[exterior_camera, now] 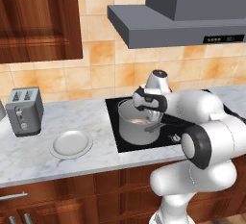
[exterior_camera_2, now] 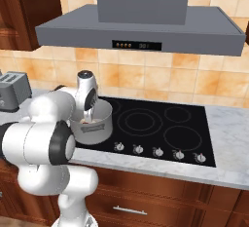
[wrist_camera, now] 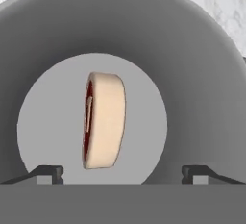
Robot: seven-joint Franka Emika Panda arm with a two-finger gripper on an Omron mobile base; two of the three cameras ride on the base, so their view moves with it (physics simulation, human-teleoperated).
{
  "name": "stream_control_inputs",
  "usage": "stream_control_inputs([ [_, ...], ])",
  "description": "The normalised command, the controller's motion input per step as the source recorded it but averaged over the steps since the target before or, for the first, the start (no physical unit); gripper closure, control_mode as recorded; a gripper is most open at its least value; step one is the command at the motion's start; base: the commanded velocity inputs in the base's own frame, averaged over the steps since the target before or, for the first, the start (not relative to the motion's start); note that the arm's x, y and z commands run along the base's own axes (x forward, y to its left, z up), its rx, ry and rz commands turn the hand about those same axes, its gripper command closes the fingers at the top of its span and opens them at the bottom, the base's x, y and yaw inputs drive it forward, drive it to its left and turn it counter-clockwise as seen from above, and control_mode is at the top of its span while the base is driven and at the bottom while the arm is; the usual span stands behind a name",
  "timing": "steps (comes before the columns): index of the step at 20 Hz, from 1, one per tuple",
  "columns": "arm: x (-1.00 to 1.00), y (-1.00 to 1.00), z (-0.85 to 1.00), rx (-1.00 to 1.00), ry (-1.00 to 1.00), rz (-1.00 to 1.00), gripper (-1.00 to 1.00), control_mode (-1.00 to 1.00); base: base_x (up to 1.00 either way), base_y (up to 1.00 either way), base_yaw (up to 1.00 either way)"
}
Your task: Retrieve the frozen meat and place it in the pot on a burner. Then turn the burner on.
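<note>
One pot [exterior_camera: 136,126] sits on the front left burner [exterior_camera_2: 92,133] of the cooktop [exterior_camera_2: 160,128], and the frozen meat [wrist_camera: 103,119] stands on edge inside it, on the pale floor. My hand [wrist_camera: 122,172] hangs released just above, fingertips [wrist_camera: 48,172] spread wide, the meat between and below them, untouched. From the left, a toaster and plate share the bench [exterior_camera: 29,155].

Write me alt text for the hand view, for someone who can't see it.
Looking straight down into the grey steel pot, the frozen meat stands on its edge on the pale bottom, tan fat rim facing the camera and a strip of red on its left. The claw is open, its two dark fingertips spread wide at the bottom, apart from the meat.
</note>
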Motion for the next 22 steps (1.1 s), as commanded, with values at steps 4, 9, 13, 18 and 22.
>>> stream_control_inputs([
  [4, 0.00, -0.07, 0.42, 0.02, -0.03, 0.00, -1.00, -1.00, 0.00, 0.00, 0.00],
  [9, -0.10, -0.06, 0.34, 0.01, -0.02, 0.00, -1.00, -1.00, 0.00, 0.00, 0.00],
  [13, -0.22, -0.08, 0.23, 0.00, -0.02, 0.00, -1.00, -1.00, 0.00, 0.00, 0.00],
  [18, -0.26, -0.10, 0.29, 0.01, -0.01, 0.00, -1.00, -1.00, 0.00, 0.00, 0.00],
  [22, -0.36, -0.21, 0.23, 0.02, 0.00, 0.00, -1.00, -1.00, 0.00, 0.00, 0.00],
])
